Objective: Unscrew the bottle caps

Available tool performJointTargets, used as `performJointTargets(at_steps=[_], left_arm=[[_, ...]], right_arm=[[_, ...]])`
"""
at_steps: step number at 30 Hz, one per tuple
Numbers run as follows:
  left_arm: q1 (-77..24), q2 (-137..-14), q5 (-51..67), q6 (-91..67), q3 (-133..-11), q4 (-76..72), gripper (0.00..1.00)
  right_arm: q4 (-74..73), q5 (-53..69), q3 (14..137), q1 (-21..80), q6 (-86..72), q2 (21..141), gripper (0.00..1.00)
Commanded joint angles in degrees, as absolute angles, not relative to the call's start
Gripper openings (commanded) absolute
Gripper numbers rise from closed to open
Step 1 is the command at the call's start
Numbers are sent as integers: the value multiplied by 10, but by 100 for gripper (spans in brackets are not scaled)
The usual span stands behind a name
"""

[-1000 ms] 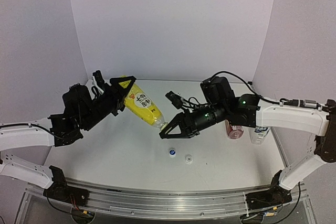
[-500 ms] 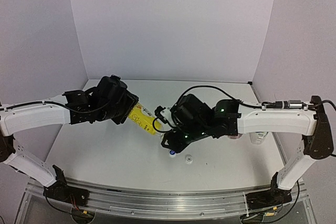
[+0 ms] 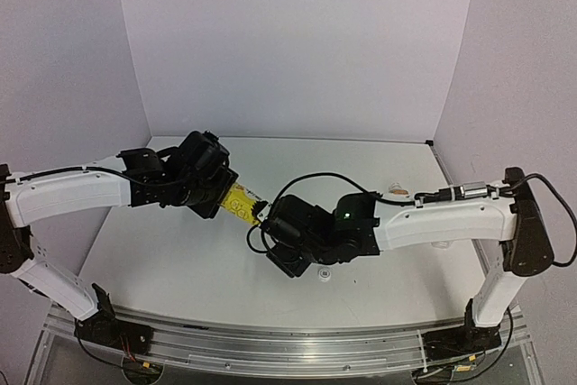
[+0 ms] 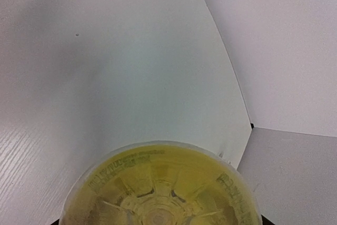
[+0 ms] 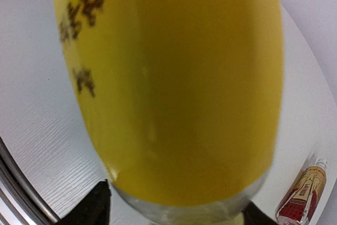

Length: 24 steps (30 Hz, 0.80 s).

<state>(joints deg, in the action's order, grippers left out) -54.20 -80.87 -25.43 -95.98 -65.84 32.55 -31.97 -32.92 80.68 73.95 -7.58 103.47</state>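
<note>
— Where is the yellow bottle (image 3: 240, 203)?
— Off the tabletop (image 3: 171, 259), slanting between the two arms near the middle, its base up to the left and its neck down to the right.
— What has the left hand (image 3: 222, 194) got?
— The bottle's base end. Its wrist camera looks straight at the ribbed yellow bottom (image 4: 158, 193), very close, so I read it as closed on the bottle.
— And the right hand (image 3: 261, 221)?
— It is at the neck end. In its own view the bottle fills the picture (image 5: 174, 88), and one dark finger (image 5: 97, 206) shows on each side of the clear shoulder, standing open around it. The cap is hidden.
— Anything else?
— A bottle with a red and beige label (image 5: 301, 196) shows at the lower right of that view. A small white cap (image 3: 325, 272) lies on the tabletop just beside the right arm.
</note>
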Motion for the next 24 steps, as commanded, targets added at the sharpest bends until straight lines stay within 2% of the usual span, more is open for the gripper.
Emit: performJointTargets(at_steps=[1,8,11,13,14,18,24], left_arm=[[-546,-748,-251,-900,-628,209,0],[-545,-654,-202,-684,-515,-21,0],[-545,-601,-157,-629,-445,-156,0],[-545,-574,-144,-604,-415,-203,0],[-545,-566,-144,-598,-410,-215,0],[-545,-546,-123,-580,-389,-259,0],[-545,-551,-105,-581,-385,-299,0]], right_arm=[[-311,-185,784,738,-97,933,85],[-283,-45,708,713,-174,805,91],[-191,127,639,655,-228,762,92],[-79,253,596,624,-286,747,92],[-59,277,592,617,-301,746,91],[-44,297,605,610,-329,752,87],[18,331,628,608,-406,796,76]])
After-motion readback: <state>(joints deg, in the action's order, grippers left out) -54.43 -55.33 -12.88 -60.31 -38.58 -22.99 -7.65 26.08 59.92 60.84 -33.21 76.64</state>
